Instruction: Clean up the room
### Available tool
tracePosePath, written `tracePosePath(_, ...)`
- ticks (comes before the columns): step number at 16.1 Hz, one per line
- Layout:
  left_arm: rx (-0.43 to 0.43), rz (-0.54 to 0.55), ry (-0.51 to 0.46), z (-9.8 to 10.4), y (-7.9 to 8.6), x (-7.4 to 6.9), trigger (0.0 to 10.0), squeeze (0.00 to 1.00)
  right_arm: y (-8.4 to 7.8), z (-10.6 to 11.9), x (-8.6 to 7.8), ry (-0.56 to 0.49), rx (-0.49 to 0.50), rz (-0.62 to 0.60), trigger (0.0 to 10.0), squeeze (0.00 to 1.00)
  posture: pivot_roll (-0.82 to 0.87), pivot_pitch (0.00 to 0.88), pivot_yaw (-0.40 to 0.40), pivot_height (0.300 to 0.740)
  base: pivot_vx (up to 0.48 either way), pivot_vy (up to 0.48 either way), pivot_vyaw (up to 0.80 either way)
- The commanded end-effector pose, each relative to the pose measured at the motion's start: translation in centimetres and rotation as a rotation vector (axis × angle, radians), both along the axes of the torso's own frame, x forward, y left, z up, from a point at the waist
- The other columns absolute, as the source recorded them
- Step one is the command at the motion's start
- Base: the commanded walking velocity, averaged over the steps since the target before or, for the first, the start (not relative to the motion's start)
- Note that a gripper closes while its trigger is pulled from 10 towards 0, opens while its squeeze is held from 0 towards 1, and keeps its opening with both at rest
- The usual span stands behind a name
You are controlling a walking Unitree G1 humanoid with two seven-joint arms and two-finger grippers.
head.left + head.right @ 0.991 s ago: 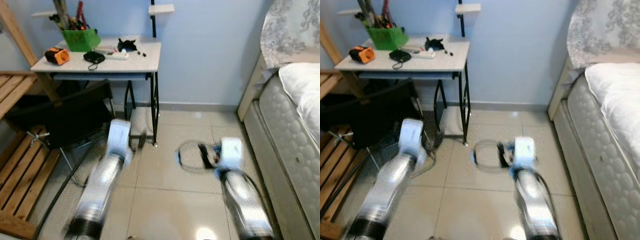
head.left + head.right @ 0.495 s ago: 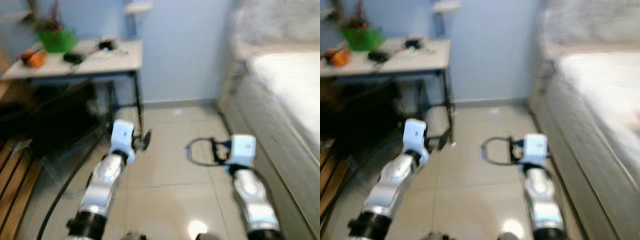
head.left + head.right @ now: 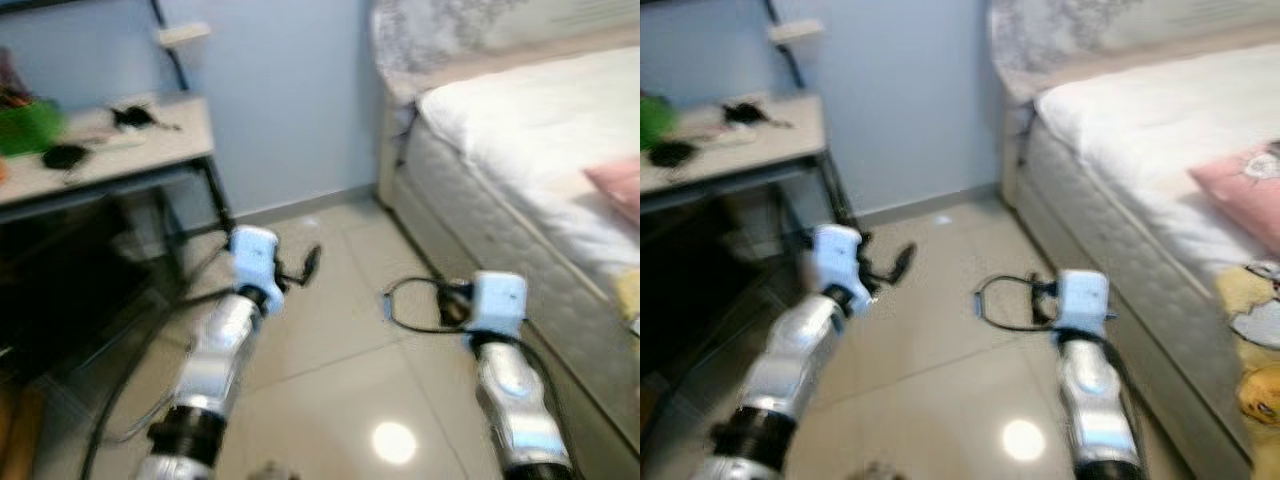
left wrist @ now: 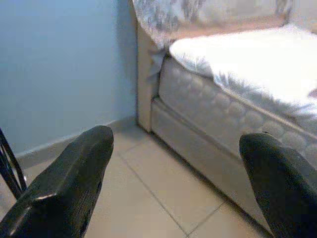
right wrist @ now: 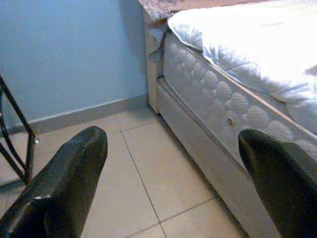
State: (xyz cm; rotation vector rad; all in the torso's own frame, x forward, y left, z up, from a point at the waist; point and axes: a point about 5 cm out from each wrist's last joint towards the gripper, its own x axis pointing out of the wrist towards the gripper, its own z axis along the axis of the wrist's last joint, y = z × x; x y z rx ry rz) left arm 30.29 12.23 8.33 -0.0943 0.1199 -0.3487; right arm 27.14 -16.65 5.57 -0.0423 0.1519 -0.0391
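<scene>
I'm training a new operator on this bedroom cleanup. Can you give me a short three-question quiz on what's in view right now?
1. True or false: both pincers are open and hold nothing.
2. What lies on the bed at the robot's right: A) pink pillow B) orange tool C) green bin?
3. Name the piece of furniture at the robot's left.

Key: 1 true: left pincer, right pincer. 2 A. 3 the desk.

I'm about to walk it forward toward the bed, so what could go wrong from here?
The right gripper is open, empty and close to the mattress; its arm could scrape the bed's side. The head views are blurred, so judging the gap is unreliable. The desk leg stands near the left gripper.
</scene>
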Motion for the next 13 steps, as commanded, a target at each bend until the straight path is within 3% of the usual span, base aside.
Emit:
tracePosePath(1,-0.006,-0.022,0.000,0.1,-0.2,0.0,10.0,0.00,-0.2,-0.2,-0.2,0.009,-0.011,-0.002,10.0,0.00,-0.17,0.000,0.098,0.732,0.000,0.480,-0.74)
tracePosePath(2,0.011,-0.037,-0.012,0.2,-0.5,0.1,10.0,0.00,-0.3,-0.3,-0.2,0.010,-0.008,-0.009,10.0,0.00,-0.18,0.000,0.100,0.732,0.000,0.480,-0.73)
tracePosePath(4,-0.062,-0.041,0.012,0.2,-0.7,0.4,10.0,0.00,-0.5,-0.3,-0.1,0.006,-0.001,-0.012,10.0,0.00,-0.19,0.000,0.112,0.732,0.000,0.000,-0.73)
tracePosePath(6,-0.030,-0.046,0.003,0.2,-0.5,1.1,10.0,0.00,-0.4,0.3,0.8,-0.027,-0.010,-0.021,10.0,0.00,-0.20,0.000,0.122,0.732,0.263,-0.399,-0.74)
tracePosePath(7,-0.044,-0.018,-0.002,0.3,-0.2,1.4,10.0,0.00,-0.4,0.5,0.8,-0.042,-0.021,-0.020,10.0,0.00,-0.20,0.000,0.122,0.732,0.277,-0.390,-0.74)
tracePosePath(8,-0.088,0.079,-0.005,0.0,1.1,1.2,10.0,0.00,-0.7,0.3,0.2,-0.049,-0.039,-0.021,10.0,0.00,-0.20,0.000,0.119,0.732,0.360,0.000,-0.73)
tracePosePath(9,-0.093,0.119,0.016,-1.1,2.7,0.0,10.0,0.00,-1.1,0.1,-0.6,-0.056,-0.053,-0.011,10.0,0.00,-0.21,0.000,0.113,0.732,0.281,0.000,-0.73)
tracePosePath(10,-0.014,0.075,0.074,-3.6,4.5,-3.6,10.0,0.00,-2.1,-1.6,-2.9,0.012,-0.104,0.033,10.0,0.00,-0.20,0.000,0.098,0.732,0.000,0.000,-0.75)
tracePosePath(12,0.009,0.058,0.112,-4.5,4.5,-4.5,10.0,0.00,-2.6,-2.3,-3.7,0.045,-0.125,0.063,10.0,0.00,-0.19,0.000,0.079,0.732,0.000,0.000,-0.75)
tracePosePath(13,-0.050,0.105,0.088,-4.0,4.1,-3.5,10.0,0.00,-2.5,-2.3,-3.2,0.050,-0.135,0.088,10.0,0.00,-0.18,0.000,0.070,0.732,0.000,0.000,0.00)
